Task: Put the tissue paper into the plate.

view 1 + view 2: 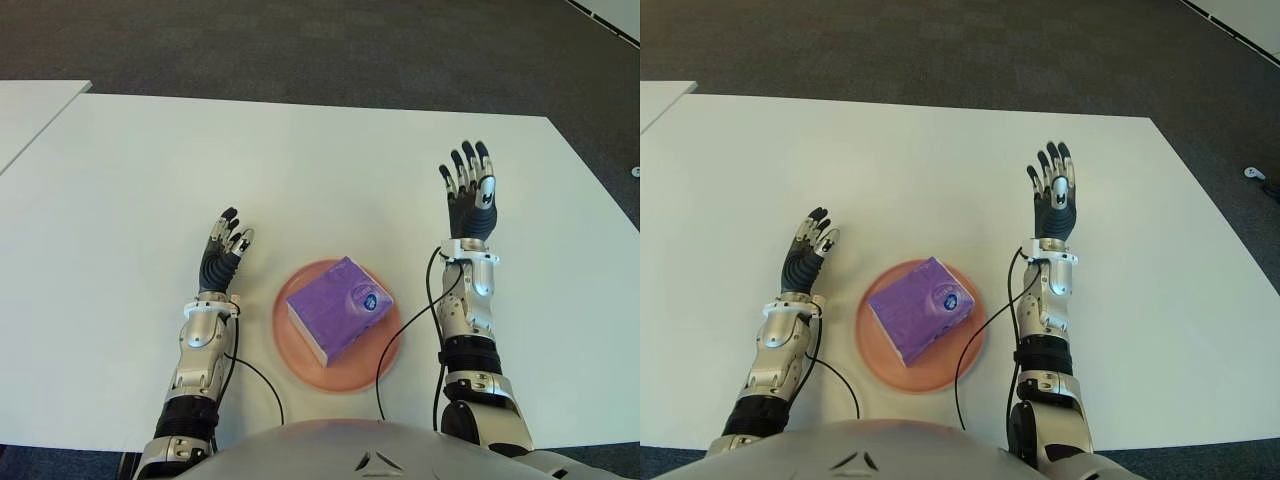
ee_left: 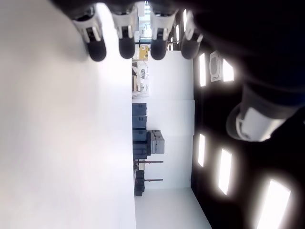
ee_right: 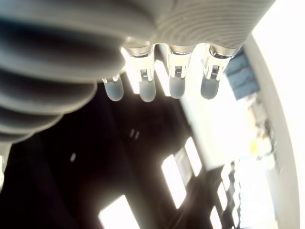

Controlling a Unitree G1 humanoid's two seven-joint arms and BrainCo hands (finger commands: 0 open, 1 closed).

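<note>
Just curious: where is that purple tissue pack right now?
The purple tissue pack lies on the pink plate, near the table's front edge, between the left hand and right hand.

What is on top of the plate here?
A purple tissue pack lies on the pink plate, covering its middle; only the rim shows. Both hands, left and right, are open and apart from it.

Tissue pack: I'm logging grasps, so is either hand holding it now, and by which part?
Nothing is held. The tissue pack lies on the plate, between the open left hand and open right hand, both clear of it.
</note>
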